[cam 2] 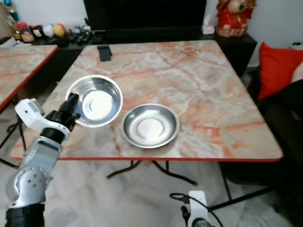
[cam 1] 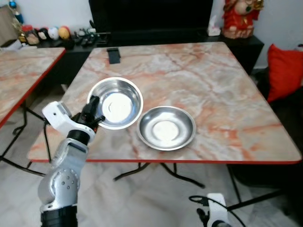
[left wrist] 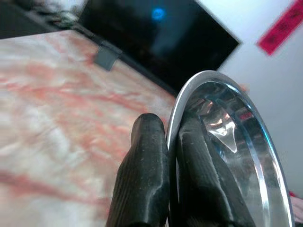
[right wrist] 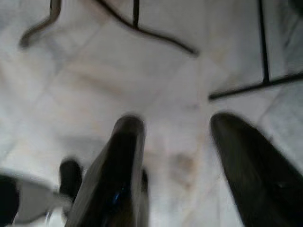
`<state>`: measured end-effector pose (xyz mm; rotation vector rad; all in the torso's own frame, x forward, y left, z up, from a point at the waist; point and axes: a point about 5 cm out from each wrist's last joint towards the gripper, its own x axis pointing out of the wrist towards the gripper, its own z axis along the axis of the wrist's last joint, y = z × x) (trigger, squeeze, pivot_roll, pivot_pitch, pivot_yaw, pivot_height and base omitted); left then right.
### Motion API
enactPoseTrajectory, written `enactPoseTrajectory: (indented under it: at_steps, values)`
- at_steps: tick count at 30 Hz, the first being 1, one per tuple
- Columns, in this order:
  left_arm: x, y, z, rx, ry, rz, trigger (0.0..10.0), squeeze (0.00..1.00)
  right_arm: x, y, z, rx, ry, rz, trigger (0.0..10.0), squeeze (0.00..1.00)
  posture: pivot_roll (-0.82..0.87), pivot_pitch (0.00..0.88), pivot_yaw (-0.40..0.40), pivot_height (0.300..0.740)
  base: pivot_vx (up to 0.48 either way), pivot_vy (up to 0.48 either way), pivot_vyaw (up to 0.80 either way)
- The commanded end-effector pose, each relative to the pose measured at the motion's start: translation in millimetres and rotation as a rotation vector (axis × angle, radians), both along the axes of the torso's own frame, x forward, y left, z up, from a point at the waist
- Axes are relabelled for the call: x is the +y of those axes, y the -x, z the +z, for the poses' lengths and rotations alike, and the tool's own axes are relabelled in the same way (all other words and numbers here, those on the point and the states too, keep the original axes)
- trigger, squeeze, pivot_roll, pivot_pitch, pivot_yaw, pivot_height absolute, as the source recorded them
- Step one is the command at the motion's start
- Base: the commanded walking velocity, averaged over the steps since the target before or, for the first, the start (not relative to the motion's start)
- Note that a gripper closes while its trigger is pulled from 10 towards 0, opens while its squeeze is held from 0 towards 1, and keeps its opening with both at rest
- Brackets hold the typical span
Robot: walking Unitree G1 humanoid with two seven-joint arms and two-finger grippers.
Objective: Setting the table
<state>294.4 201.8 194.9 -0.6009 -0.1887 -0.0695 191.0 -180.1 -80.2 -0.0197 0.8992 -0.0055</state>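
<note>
A steel bowl (cam 1: 116, 103) is held tilted at the near left part of a marbled table (cam 1: 227, 94), its near-left rim pinched between the closed black fingers (left wrist: 147, 175) of the left gripper (cam 1: 93, 112), one finger inside the rim and one outside. A second steel bowl (cam 1: 166, 127) is set flat on the table just to the right, its rim well below the first, and a small dark object (cam 1: 113, 55) is seen near the far edge. The right gripper (right wrist: 177, 161) is hung low over the tiled floor (right wrist: 142, 80) with its fingers spread apart and nothing between them.
</note>
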Motion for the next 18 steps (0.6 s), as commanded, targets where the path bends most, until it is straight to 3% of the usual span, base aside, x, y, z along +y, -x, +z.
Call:
enactPoseTrajectory:
  at_steps: [1,2,4,8,18]
  values:
    - [-0.2,-0.7,0.8,0.007,-0.047,-0.008,10.0,0.0,5.6,0.2,-0.7,0.004,-0.016,0.004,10.0,0.0,-0.05,0.0,0.041,0.723,0.0,-0.398,0.0]
    - [-0.2,-0.7,0.8,0.007,-0.047,-0.008,10.0,0.0,5.6,0.2,-0.7,0.004,-0.016,0.004,10.0,0.0,-0.05,0.0,0.041,0.723,0.0,-0.398,0.0]
    - [5.4,-2.2,-5.0,0.056,-0.167,-0.041,10.0,0.0,5.5,0.2,-0.7,0.005,-0.015,0.003,10.0,0.0,-0.04,0.0,0.039,0.723,0.0,-0.189,0.0]
    - [8.8,-3.2,-8.8,0.086,-0.215,-0.061,10.0,0.0,5.4,0.2,-0.7,0.005,-0.015,0.003,10.0,0.0,-0.04,0.0,0.039,0.723,0.0,0.0,0.0]
    - [22.7,-3.9,-12.6,0.114,-0.233,-0.044,10.0,0.0,5.8,-0.3,-0.5,0.0,-0.02,-0.006,10.0,0.0,-0.05,0.0,0.043,0.723,0.0,0.0,0.0]
